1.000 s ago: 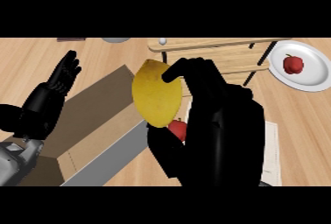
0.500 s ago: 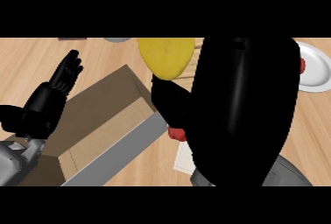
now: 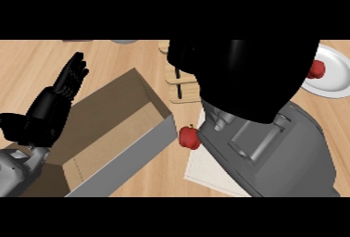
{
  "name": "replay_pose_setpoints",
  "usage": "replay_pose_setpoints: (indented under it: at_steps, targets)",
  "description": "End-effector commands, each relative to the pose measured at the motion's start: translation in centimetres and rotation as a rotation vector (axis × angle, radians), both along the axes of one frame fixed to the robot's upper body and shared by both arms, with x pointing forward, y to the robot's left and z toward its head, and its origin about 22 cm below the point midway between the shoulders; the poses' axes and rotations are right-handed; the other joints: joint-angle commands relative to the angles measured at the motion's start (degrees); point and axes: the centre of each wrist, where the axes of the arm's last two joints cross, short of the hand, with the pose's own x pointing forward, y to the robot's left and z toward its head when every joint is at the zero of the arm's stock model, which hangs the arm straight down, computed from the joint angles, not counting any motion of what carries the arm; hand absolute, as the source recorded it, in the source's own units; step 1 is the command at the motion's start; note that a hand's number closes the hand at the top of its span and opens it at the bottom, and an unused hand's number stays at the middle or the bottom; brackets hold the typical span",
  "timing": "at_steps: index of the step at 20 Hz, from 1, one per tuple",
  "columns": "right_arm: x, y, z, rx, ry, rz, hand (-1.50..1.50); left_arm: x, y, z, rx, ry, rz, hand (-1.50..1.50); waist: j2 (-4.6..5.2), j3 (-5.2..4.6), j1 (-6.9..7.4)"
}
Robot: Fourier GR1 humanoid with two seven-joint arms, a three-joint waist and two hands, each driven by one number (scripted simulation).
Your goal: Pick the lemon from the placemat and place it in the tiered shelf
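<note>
Little is confirmed: the lemon is hidden, none being seen on the placemat; the right hand, its grasp untellable, is held over the tiered shelf, release judged outstanding; the left hand is rested open.

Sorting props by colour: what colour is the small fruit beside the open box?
Red; the fruit shows best in the head view.
</note>
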Motion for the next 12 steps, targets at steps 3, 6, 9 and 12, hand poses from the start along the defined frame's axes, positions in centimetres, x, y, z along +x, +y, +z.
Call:
replay_pose_setpoints:
  at_steps: [3, 6, 9, 12]
  targets:
    - [2.4, 0.5, -0.7, -0.082, 0.024, -0.101, 1.50, -0.8, -1.2, -5.6, -0.035, 0.145, 0.000, 0.00, 1.56, -2.11, -0.66]
    - [3.9, -0.9, -0.5, -0.118, 0.006, -0.070, 1.50, -1.3, -1.2, -5.8, -0.032, 0.133, 0.002, 0.00, 1.54, -2.04, 0.02]
    - [4.7, -1.1, -1.2, -0.083, 0.003, -0.088, 1.50, -1.2, -1.6, -6.3, -0.033, 0.140, 0.001, 0.00, 1.64, -2.03, -0.43]
    - [4.0, -1.9, -0.4, 0.193, -0.092, 0.003, 1.50, -1.6, -1.0, -6.0, -0.028, 0.125, -0.017, 0.00, 2.14, -1.93, 0.76]
